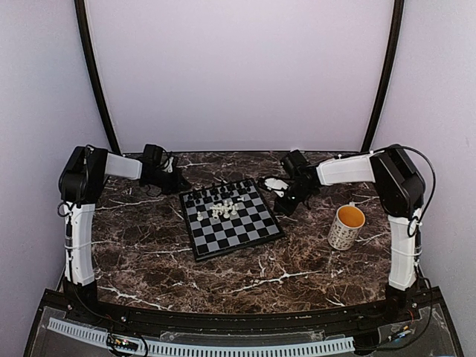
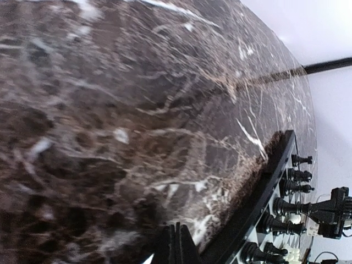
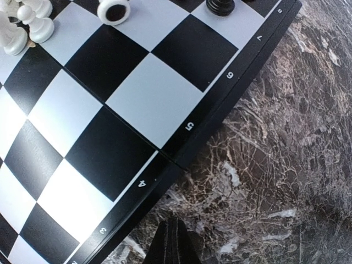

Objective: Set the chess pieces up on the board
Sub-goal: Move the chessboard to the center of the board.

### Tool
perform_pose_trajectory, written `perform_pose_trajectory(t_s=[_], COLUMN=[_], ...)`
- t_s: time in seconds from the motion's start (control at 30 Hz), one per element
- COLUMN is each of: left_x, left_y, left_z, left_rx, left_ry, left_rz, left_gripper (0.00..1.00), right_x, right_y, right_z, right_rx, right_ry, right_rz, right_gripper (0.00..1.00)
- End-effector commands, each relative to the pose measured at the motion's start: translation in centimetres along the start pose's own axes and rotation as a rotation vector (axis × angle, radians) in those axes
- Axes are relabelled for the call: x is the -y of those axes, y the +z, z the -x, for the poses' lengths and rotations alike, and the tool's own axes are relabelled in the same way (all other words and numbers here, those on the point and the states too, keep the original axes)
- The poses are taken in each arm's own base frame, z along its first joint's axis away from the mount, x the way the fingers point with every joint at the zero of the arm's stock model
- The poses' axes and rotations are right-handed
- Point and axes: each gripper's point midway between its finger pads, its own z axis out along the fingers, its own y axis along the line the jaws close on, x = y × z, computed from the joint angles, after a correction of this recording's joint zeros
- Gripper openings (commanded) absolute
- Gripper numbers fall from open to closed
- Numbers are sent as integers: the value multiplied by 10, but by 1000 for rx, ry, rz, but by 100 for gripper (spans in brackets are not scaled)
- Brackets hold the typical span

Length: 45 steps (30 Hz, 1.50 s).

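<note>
The board (image 1: 232,222) lies in the middle of the marble table. Black chess pieces (image 1: 219,191) stand in a row along its far edge. White chess pieces (image 1: 222,210) cluster near its middle. My left gripper (image 1: 180,180) is shut and empty, low over the table just off the board's far-left corner; its closed fingers (image 2: 177,246) show beside the board's border (image 2: 263,192) and black pieces (image 2: 294,190). My right gripper (image 1: 285,203) is shut and empty, just off the board's right edge; its fingers (image 3: 174,242) sit above marble beside the numbered border (image 3: 190,137). White pieces (image 3: 33,22) show there too.
A white patterned mug (image 1: 346,226) with an orange inside stands right of the board, near the right arm. A white piece (image 3: 114,9) lies tipped with its round base showing, next to a black piece (image 3: 220,5). Pale walls close in the table at the back and sides.
</note>
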Motion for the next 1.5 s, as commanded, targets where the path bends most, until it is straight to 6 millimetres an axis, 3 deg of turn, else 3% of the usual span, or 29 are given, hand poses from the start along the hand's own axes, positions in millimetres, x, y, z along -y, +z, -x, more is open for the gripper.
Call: perform_pose_trajectory(t_s=[0.0, 0.4, 0.6, 0.73, 0.93, 1.2, 1.37, 1.47], left_x=[7, 43, 48, 50, 64, 78, 86, 103], left_y=[15, 40, 42, 41, 30, -3, -46, -85], left_z=[-39, -109, -122, -124, -87, -29, 9, 23], left_rx=[-113, -252, -282, -287, -216, -92, 25, 97], left_ry=[21, 34, 39, 43, 89, 122, 160, 235], left_rz=[-28, -91, -107, -114, -123, -144, -116, -47], left_gripper=[0, 0, 0, 0, 0, 0, 8, 18], right_x=[-22, -66, -98, -108, -112, -125, -132, -143], right_y=[-3, -25, -39, -43, -47, -60, -61, -61], right_z=[-16, -63, -73, -75, -76, -69, -64, -63], right_rx=[-33, -100, -104, -98, -87, -29, -14, -11], right_ry=[-23, -39, -99, -121, -129, -139, -142, -161], right_rz=[60, 123, 180, 202, 222, 279, 305, 339], right_gripper=[0, 0, 0, 0, 0, 0, 0, 1])
